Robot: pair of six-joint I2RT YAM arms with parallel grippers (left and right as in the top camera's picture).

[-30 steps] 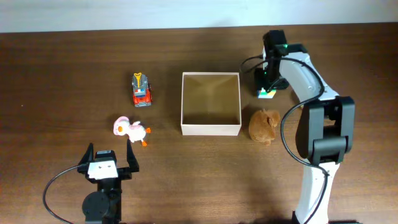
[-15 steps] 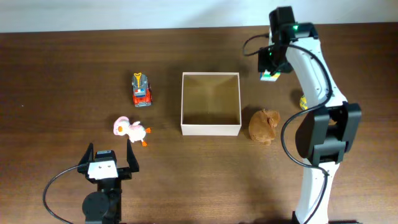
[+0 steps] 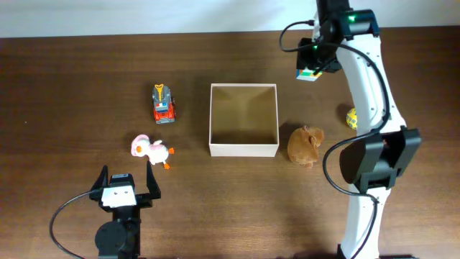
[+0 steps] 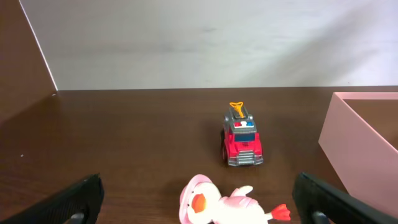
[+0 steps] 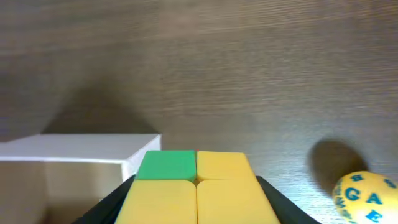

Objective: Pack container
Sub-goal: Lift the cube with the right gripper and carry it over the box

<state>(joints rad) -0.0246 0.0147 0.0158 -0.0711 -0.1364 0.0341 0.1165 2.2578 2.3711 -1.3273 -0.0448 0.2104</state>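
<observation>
The container (image 3: 244,148) is a square open box with white walls and a tan inside, at the table's middle; its corner shows in the right wrist view (image 5: 74,158). My right gripper (image 3: 310,72) is shut on a cube with yellow and green tiles (image 5: 194,186) and holds it up, behind and right of the box. My left gripper (image 3: 123,188) is open and empty near the front edge, with a pink duck toy (image 3: 149,150) just ahead of it (image 4: 224,202). A red toy truck (image 3: 164,103) stands left of the box (image 4: 241,138).
A brown plush toy (image 3: 305,145) lies against the box's right front corner. A yellow ball with blue letters (image 3: 351,118) sits right of it, also in the right wrist view (image 5: 364,196). A pale wall runs along the table's back edge.
My right gripper has lifted the cube off the table and carried it up and toward the back. The yellow ball came into sight. The left arm has not moved.
</observation>
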